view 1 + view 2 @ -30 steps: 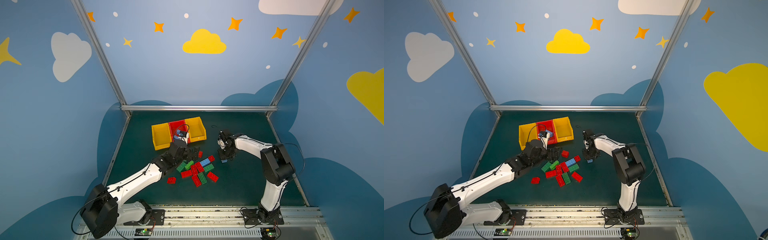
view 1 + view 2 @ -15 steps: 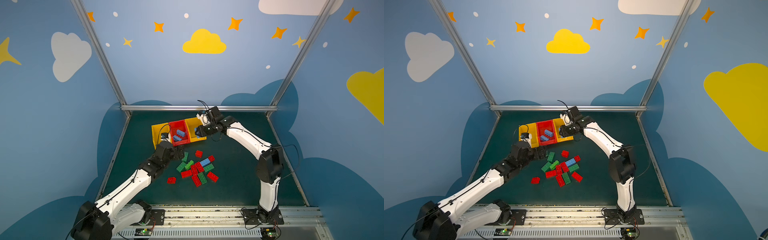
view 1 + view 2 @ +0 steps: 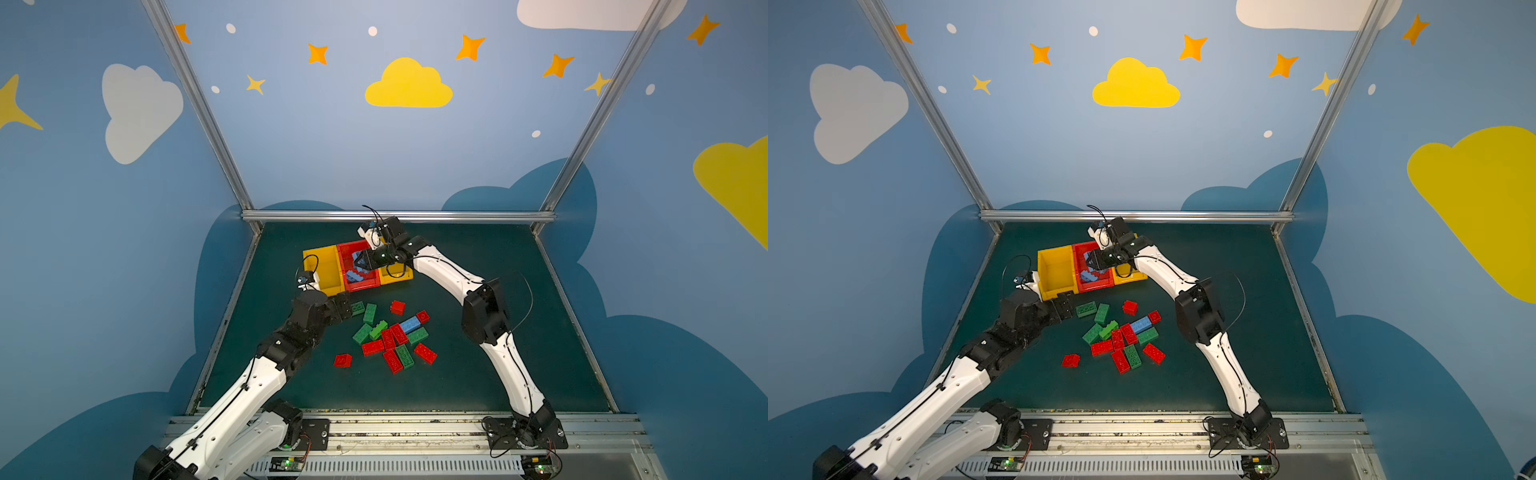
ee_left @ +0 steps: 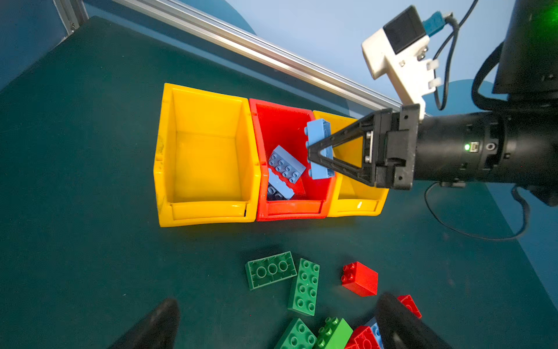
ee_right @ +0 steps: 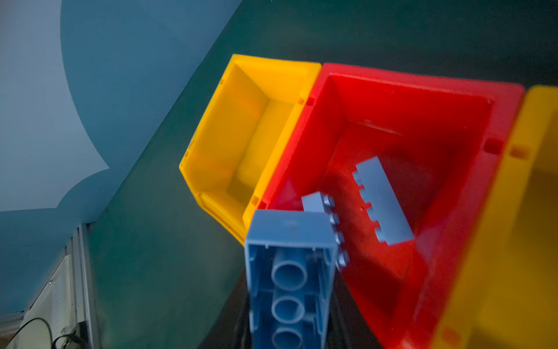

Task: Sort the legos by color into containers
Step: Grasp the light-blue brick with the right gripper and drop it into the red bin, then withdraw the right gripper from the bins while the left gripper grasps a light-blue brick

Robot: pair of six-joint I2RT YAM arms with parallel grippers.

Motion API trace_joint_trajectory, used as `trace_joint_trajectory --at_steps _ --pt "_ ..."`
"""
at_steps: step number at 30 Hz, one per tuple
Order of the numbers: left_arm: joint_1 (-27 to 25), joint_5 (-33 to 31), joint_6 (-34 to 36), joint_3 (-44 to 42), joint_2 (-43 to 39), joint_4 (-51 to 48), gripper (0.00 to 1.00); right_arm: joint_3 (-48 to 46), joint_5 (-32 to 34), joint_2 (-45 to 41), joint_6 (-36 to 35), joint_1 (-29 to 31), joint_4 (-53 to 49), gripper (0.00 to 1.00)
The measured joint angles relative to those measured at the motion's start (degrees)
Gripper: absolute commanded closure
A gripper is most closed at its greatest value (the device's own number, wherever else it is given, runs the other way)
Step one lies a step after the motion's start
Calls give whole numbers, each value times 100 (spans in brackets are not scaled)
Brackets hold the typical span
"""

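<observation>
Left wrist: red bin (image 4: 290, 211) holds blue bricks (image 4: 285, 164).

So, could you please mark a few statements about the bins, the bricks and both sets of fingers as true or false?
1. The right fingers hold a light blue brick over the red bin. True.
2. The red bin contains green bricks. False: two light blue bricks lie in it.
3. The left yellow bin is empty. True.
4. The left fingers are shut on a red brick. False: they are open, holding nothing.
</observation>
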Motion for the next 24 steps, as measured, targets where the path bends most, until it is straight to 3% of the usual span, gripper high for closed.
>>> trace_joint_trajectory --at_steps 3,5,13,24 --pt "57 -17 37 50 22 -96 0 616 26 378 -35 31 -2 26" --pt "96 -17 74 111 57 -118 0 745 22 444 -42 26 9 19" --pt "140 138 269 367 544 -20 0 328 -4 68 -70 -107 4 12" --pt "-85 1213 940 1106 2129 396 0 -3578 457 -3386 13 -1082 13 6"
